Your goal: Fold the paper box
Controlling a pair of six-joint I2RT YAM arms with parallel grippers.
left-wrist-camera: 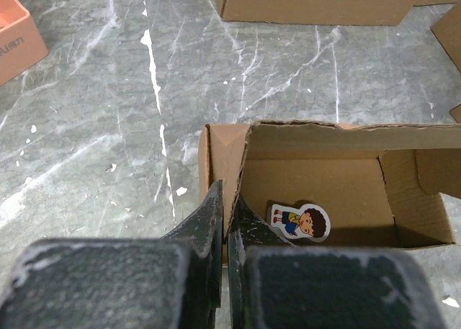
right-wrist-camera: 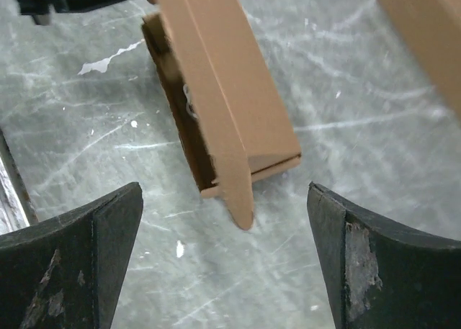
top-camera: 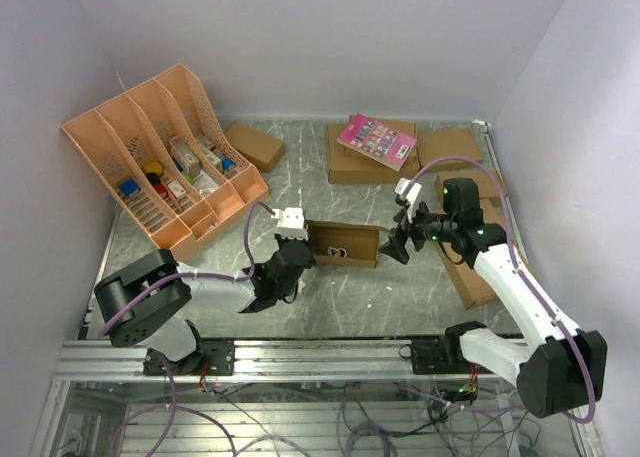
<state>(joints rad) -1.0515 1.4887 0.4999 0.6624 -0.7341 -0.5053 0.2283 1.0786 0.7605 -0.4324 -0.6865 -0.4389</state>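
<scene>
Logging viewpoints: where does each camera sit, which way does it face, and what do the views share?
Top external: above and behind the robot, looking down at the table; shows the left arm and right arm, left gripper and right gripper flanking the paper box.
Left wrist: on the left arm, looking down into the open box; its shut fingers pinch a side wall.
Right wrist: on the right arm, facing the box's end; its open fingers frame it.
Shared: all three show the box.
</scene>
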